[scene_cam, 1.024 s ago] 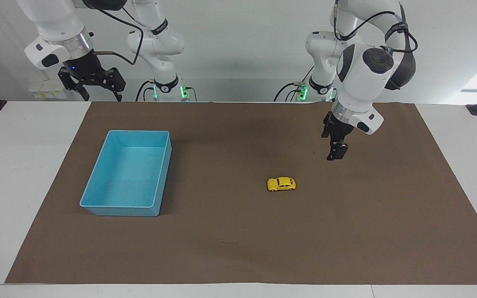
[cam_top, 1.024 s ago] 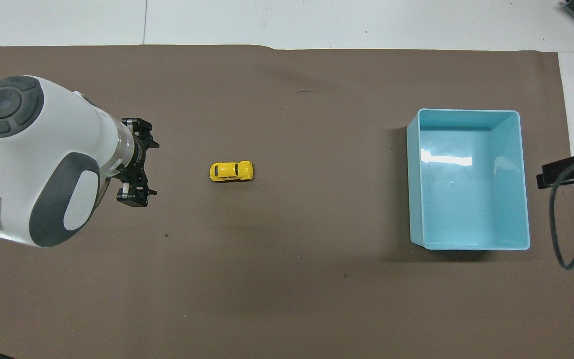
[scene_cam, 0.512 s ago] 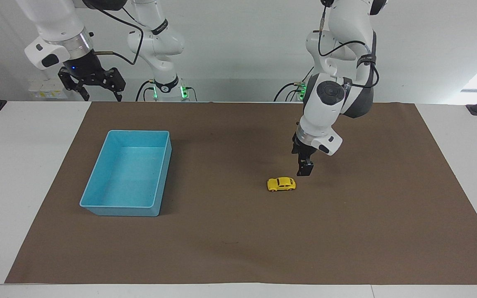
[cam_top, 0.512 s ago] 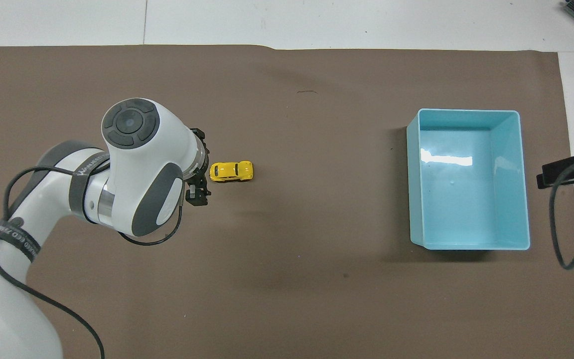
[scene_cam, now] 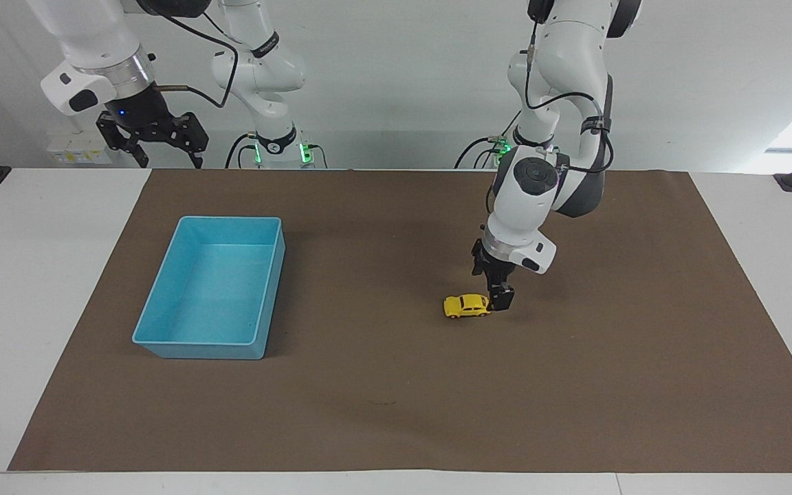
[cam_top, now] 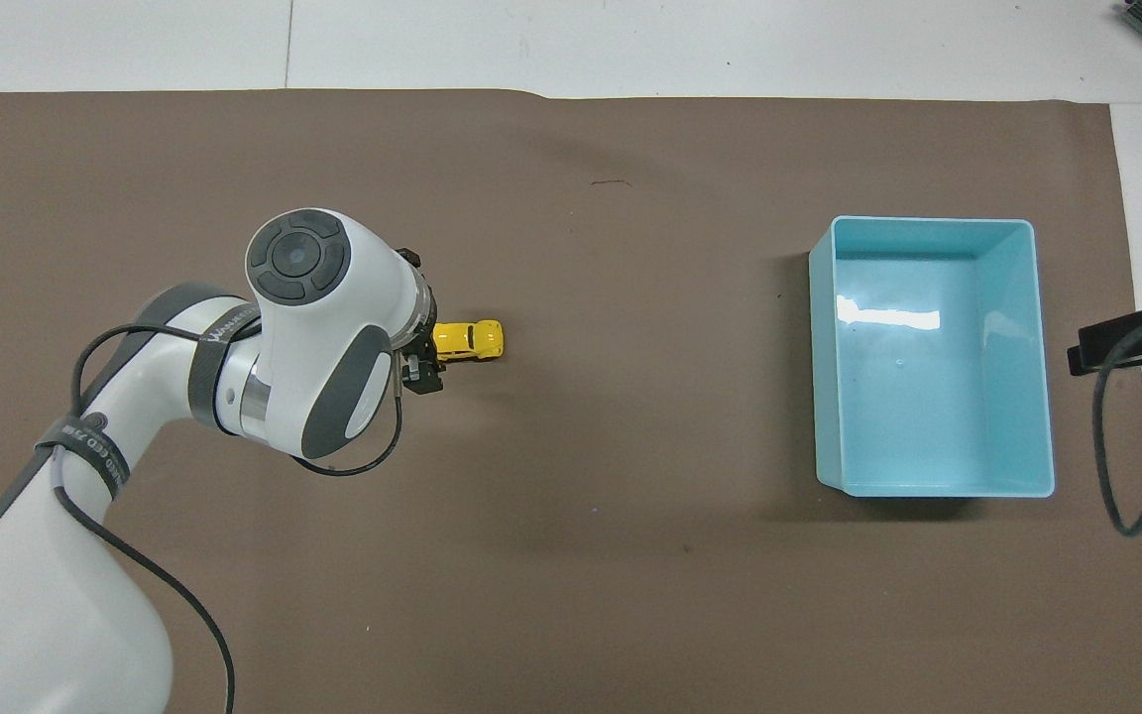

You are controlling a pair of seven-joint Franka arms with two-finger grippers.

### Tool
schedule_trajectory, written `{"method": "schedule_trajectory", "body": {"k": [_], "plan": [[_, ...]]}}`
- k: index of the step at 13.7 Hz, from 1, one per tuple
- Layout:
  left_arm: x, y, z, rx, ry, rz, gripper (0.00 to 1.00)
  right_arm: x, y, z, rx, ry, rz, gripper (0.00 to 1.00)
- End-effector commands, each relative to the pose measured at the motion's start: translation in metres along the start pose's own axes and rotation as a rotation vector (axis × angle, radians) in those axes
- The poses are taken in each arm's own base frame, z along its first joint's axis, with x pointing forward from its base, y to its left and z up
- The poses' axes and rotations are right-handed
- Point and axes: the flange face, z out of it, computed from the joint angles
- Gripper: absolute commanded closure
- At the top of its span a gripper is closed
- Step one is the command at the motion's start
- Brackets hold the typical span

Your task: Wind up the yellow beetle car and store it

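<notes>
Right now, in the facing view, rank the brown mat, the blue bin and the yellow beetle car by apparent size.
1. Brown mat, largest by far.
2. Blue bin.
3. Yellow beetle car, smallest by far; camera distance does not change this order.

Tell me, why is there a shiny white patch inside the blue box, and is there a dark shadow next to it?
In the overhead view, the white streak on the floor of the blue box is glare from a light above. In the same view a dark shadow edges the box along its nearer side and the side toward the yellow beetle car. In the facing view the box shows no such streak.
</notes>
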Motion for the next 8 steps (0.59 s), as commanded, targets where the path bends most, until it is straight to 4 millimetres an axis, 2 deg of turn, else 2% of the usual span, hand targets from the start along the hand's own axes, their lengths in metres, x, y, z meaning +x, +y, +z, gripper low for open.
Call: {"method": "schedule_trajectory", "body": {"k": [1,2,8], "plan": [[-0.0114,-0.0044,0.0368,0.011,0.009,-0.020,0.00,-0.0039,0.0016,-0.0035,0.014,-0.001,0.008,0.00],[-0.0131,-0.0051,0.0427,0.014,0.011,-0.024,0.00,-0.0037,0.0016,-0.0036,0.014,0.000,0.008,0.00],[-0.0164,-0.0103,0.0459,0.023,0.015,-0.014,0.00,-0.0037,0.0017,-0.0043,0.014,0.002,0.008,0.00]]}}
